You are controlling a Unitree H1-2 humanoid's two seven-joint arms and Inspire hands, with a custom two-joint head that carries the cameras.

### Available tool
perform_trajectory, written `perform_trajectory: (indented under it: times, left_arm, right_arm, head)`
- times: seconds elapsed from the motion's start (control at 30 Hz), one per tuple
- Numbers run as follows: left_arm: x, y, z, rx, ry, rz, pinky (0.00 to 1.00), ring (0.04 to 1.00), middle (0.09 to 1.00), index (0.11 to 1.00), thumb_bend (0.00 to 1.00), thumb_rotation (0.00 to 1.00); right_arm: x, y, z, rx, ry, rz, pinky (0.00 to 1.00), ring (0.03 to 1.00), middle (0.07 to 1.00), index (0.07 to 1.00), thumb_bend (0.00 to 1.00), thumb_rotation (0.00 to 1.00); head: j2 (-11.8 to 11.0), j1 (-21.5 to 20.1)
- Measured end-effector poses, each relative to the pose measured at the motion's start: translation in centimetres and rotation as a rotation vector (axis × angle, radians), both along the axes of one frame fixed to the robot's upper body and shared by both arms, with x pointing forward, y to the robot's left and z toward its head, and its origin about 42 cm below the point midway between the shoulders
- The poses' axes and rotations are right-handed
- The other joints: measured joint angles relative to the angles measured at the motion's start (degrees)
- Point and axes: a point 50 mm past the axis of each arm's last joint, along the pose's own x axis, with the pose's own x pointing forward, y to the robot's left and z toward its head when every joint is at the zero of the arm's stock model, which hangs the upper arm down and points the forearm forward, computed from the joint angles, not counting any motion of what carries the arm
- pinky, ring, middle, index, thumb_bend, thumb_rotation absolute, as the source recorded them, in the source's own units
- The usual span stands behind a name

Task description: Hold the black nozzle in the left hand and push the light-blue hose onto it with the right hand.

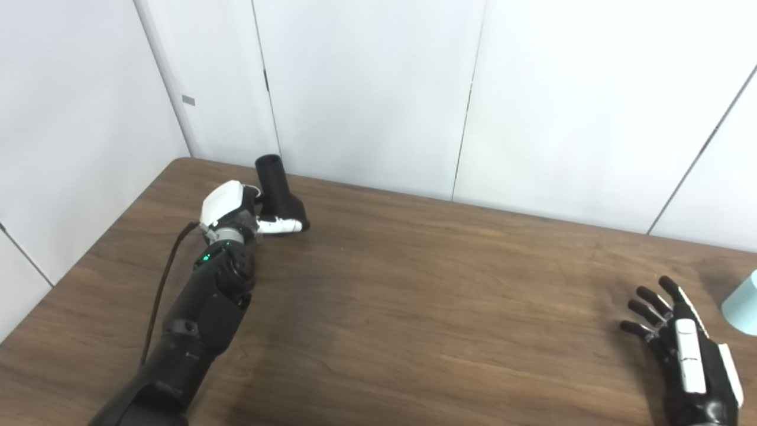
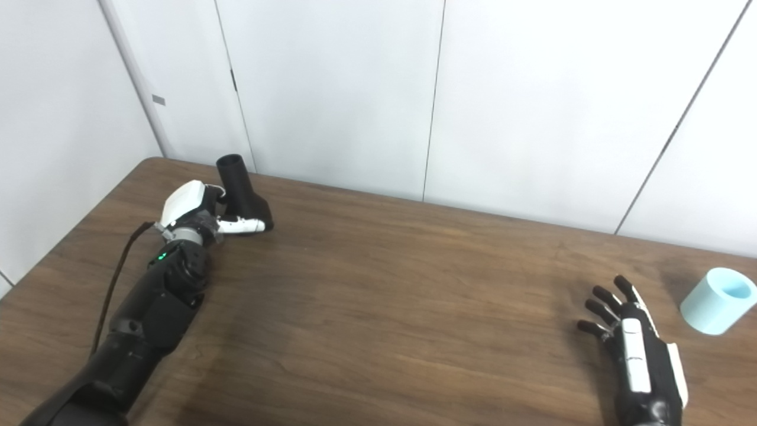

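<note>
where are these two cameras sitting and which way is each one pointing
Left eye view: on the robot's head, looking down and forward at the wooden table; shows the left hand at the black nozzle, the open right hand, and only an edge of the light-blue hose.
Right eye view: beside it, set slightly to the right, facing the same way; shows both arms and the whole hose.
Shared: table, white wall panels, nozzle, both hands.

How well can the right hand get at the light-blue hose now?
Probably yes: the right hand is open beside the light-blue hose, with only bare table between them.
</note>
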Motion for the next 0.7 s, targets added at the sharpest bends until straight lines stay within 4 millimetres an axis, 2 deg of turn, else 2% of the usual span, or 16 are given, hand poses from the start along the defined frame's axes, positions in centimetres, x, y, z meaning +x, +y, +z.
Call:
perform_trajectory:
  times: [0.17,0.3,0.4,0.5,0.7]
  left_arm:
    - [0.0,0.0,0.1,0.007,-0.007,0.001,0.80,0.824,0.716,0.483,0.52,0.05]
    - [-0.3,-0.2,0.2,0.010,-0.019,-0.008,0.88,0.856,0.740,0.483,0.52,0.05]
    - [-1.2,-0.9,-0.4,0.027,-0.017,-0.036,0.90,0.858,0.744,0.483,0.52,0.05]
    - [-1.9,-1.3,-0.7,0.040,-0.024,-0.055,0.98,0.860,0.732,0.483,0.52,0.05]
    - [-3.3,-3.4,-1.3,0.069,-0.048,-0.114,1.00,0.868,0.746,0.484,0.52,0.05]
  right_arm:
    - [0.0,0.0,0.0,-0.003,0.000,0.001,0.65,0.794,0.826,0.909,0.39,0.88]
    - [0.0,0.0,0.0,-0.003,0.000,0.001,0.64,0.792,0.826,0.900,0.39,0.87]
    - [0.0,0.1,0.0,-0.008,-0.003,0.002,0.66,0.790,0.824,0.899,0.39,0.88]
    - [0.0,0.1,0.0,-0.014,-0.002,0.001,0.63,0.786,0.823,0.898,0.39,0.87]
    - [-0.1,0.2,0.0,-0.016,0.001,0.002,0.66,0.779,0.825,0.886,0.38,0.84]
  head:
    - [0.1,-0.1]
    - [0.2,-0.4]
    - [0.3,-0.6]
    - [0.6,-1.2]
    - [0.9,-2.3]
